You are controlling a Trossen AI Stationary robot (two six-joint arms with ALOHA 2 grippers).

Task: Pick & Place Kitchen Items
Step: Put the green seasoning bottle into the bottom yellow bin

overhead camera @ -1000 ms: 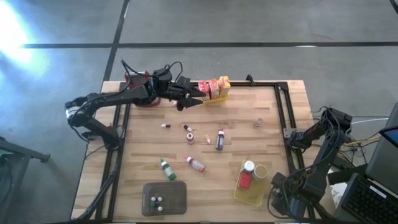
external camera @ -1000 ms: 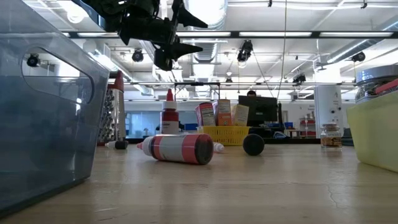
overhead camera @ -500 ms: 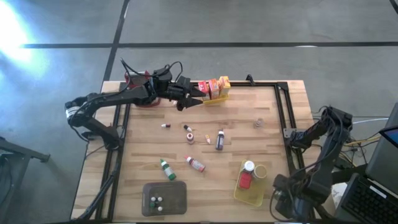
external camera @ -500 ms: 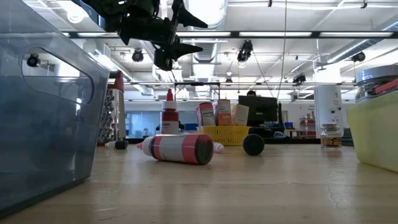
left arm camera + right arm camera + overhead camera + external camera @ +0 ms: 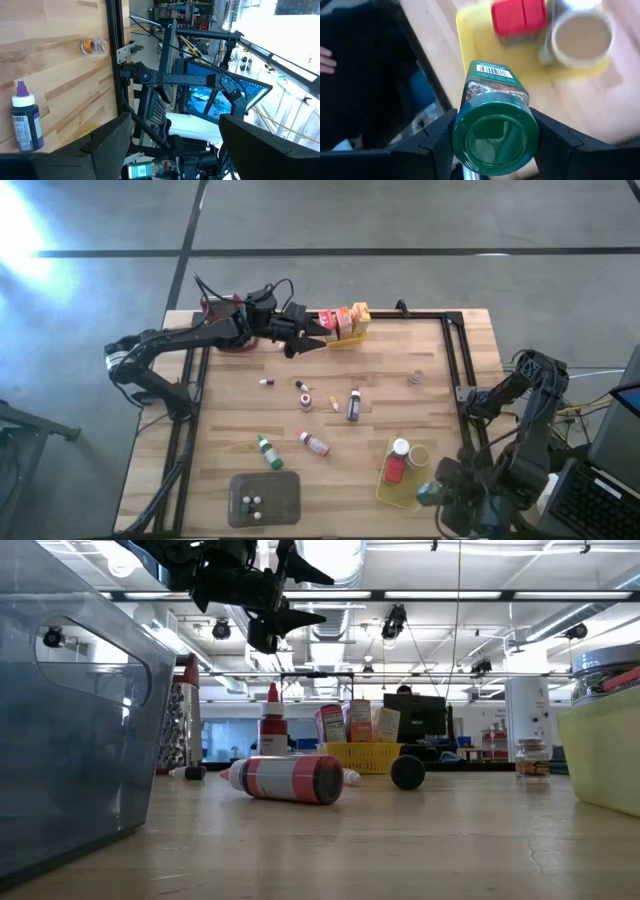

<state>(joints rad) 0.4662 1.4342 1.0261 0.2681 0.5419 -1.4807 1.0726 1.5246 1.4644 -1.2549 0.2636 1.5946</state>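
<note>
While carrying a green-capped spice jar (image 5: pixel 495 125) toward the yellow basket (image 5: pixel 470 45), right gripper (image 5: pixel 495 145) clamped around it; left gripper (image 5: pixel 312 338) spread, empty, parked beside boxes.

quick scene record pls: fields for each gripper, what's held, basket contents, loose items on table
left gripper: open, empty, raised beside the far basket
right gripper: shut on green-capped jar, near the table's front right corner
near basket: red block, white-capped bottle, tan-lidded jar
far basket: small orange and yellow boxes
grey tray: three small bottles
loose on table: green-capped bottle, red-banded bottle, purple-capped bottle, small jar
</note>
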